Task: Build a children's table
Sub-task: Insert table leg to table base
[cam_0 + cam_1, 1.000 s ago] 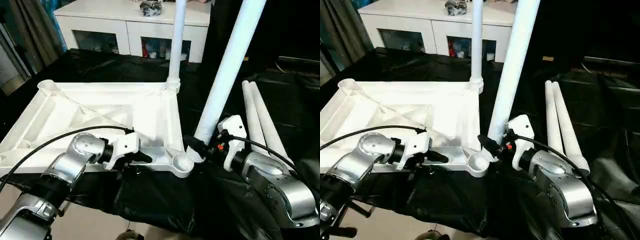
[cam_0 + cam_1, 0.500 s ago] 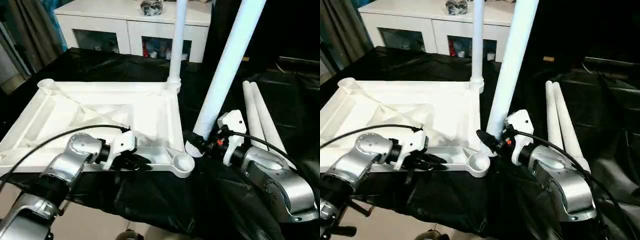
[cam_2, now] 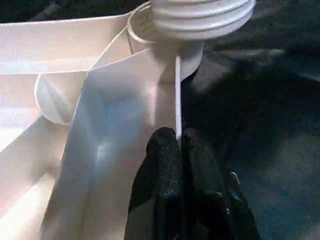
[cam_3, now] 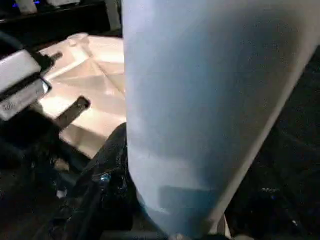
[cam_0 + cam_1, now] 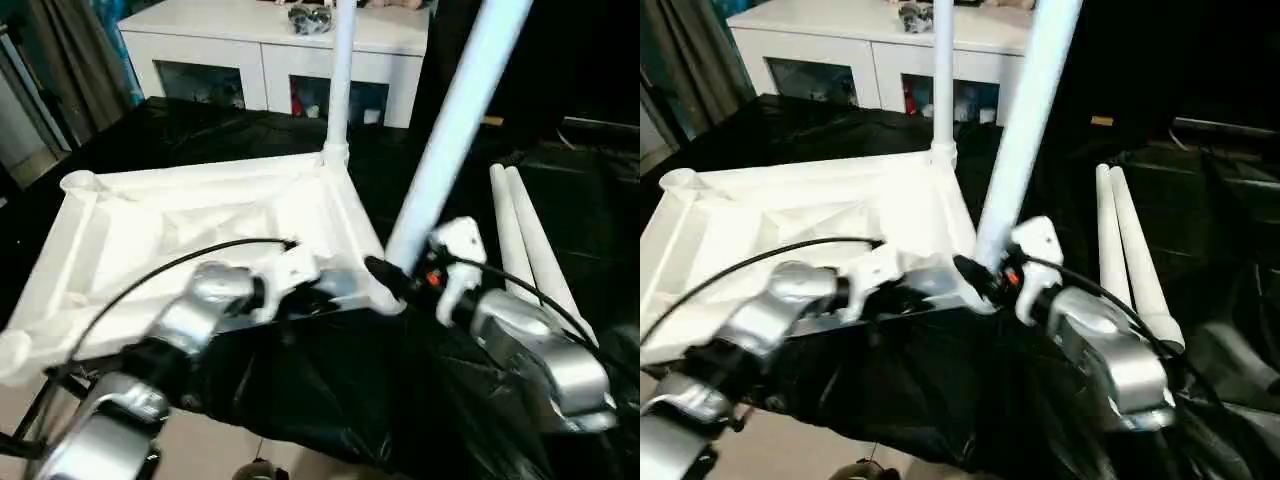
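The tabletop lies upside down, ribbed underside up, on a desk draped in black cloth, its near edge toward the robot. One leg stands upright in the far right corner socket. A second leg leans steeply, its lower end just by the near right corner of the tabletop, where the right gripper holds it with its black fingers clamped around the tube low down; in the right wrist view the tube stands close against the fingers. The left gripper has its two fingers pressed together on the thin rim of the tabletop's near edge, close to the near right socket, where the second leg's ribbed lower end shows just beyond the fingertips in the left wrist view. Two more legs lie side by side on the black cloth, to the right of the tabletop and well apart from it. Behind the desk stands a white cabinet with glass-fronted compartments, and a small dark thing rests on its top.
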